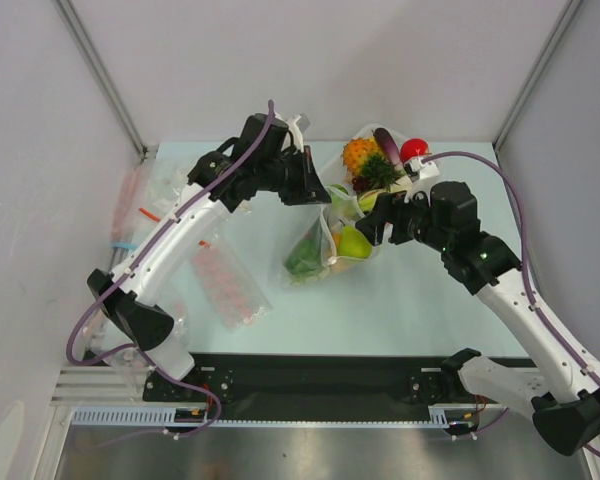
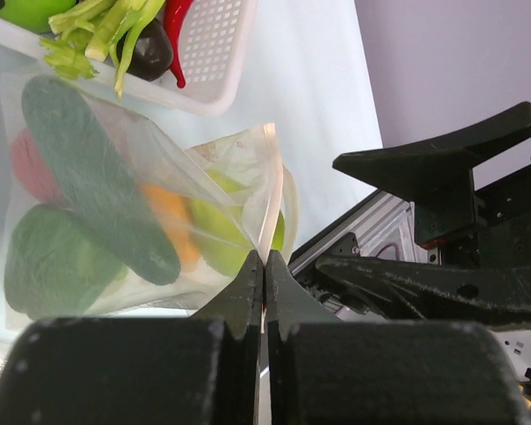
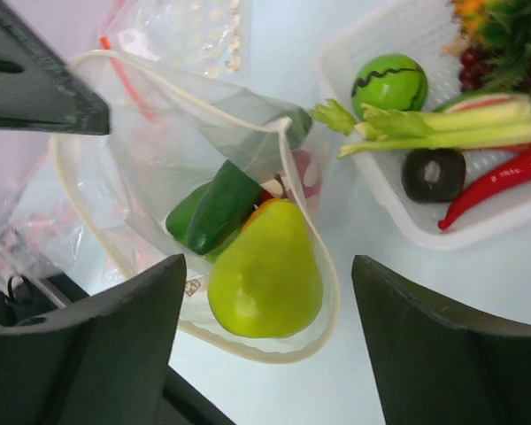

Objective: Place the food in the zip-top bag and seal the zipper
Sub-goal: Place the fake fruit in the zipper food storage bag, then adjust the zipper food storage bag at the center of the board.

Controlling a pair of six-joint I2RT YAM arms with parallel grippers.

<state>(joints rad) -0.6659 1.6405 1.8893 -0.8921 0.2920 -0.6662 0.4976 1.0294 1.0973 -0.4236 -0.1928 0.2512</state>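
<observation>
Zip-top bag mid-table, just beside the white tray, mouth gaping, zipper not pressed shut. Inside: pear, dark cucumber, plus red and orange pieces. Left gripper clamped tight on the bag's rim. Right gripper spread wide over the mouth, holding nothing. Tray holds striped green ball, celery, red chili. Pink-blob packet and white-dot packet lie left of the bag.
</observation>
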